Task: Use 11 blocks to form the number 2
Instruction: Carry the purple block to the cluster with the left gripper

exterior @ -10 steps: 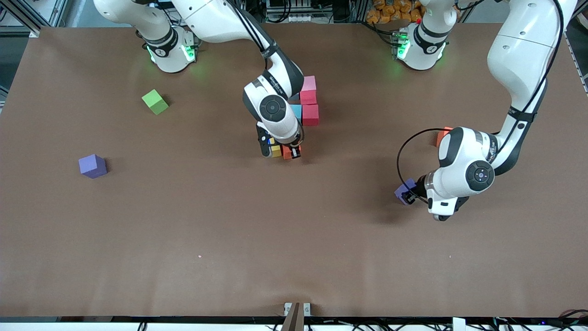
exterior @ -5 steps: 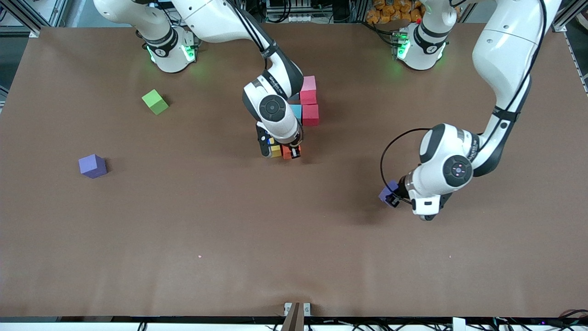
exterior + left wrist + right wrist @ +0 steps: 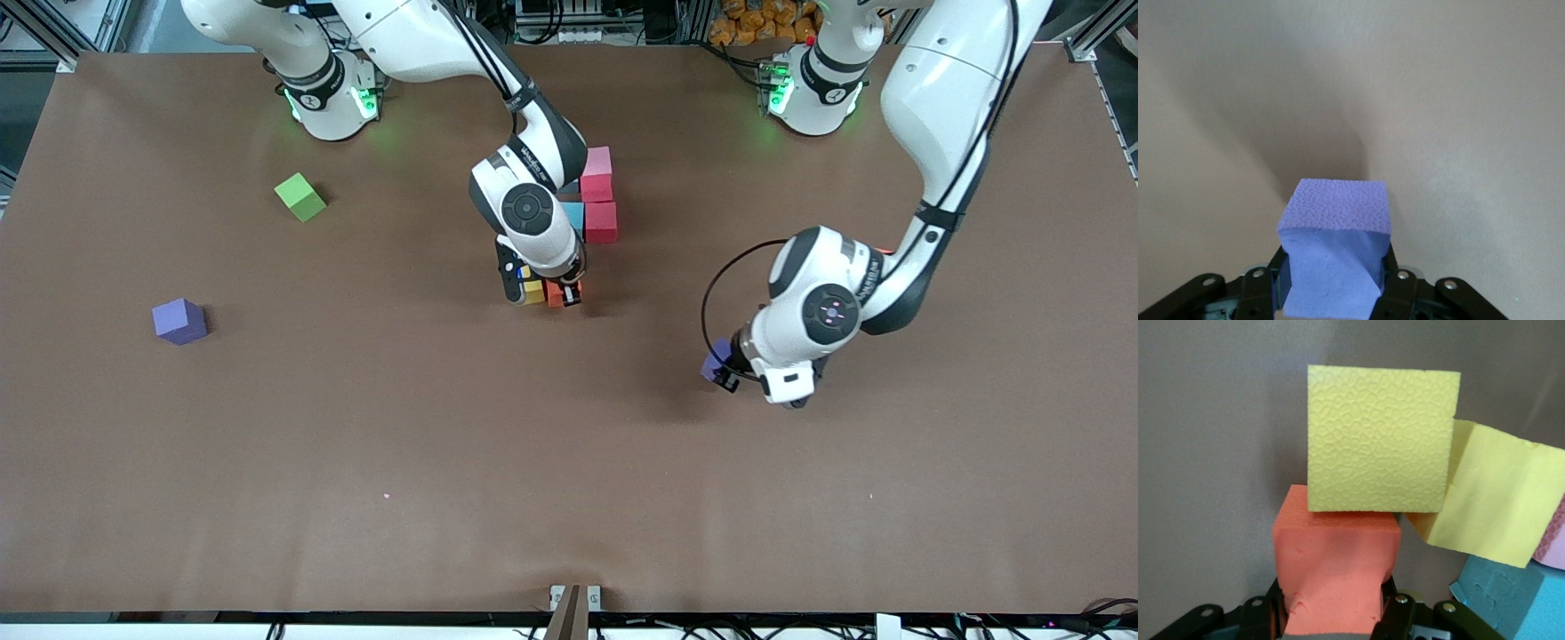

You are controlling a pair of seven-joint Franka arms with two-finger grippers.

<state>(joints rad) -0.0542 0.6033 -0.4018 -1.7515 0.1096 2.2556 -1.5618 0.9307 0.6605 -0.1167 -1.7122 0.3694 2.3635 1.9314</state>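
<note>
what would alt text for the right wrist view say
The right gripper is shut on an orange cube, pressed against a yellow cube on the brown table. A second yellow cube and a blue cube sit beside them.

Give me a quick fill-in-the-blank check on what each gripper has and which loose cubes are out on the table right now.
1. The left gripper is shut on a ____ cube, up over bare table.
2. The right gripper is shut on an ____ cube, beside a yellow cube at the cluster of blocks.
3. The loose cube nearest the right arm's base is ____.
4. Nearer the front camera than that one, a loose ____ cube lies toward the right arm's end of the table.

Missing words: purple; orange; green; purple
</note>
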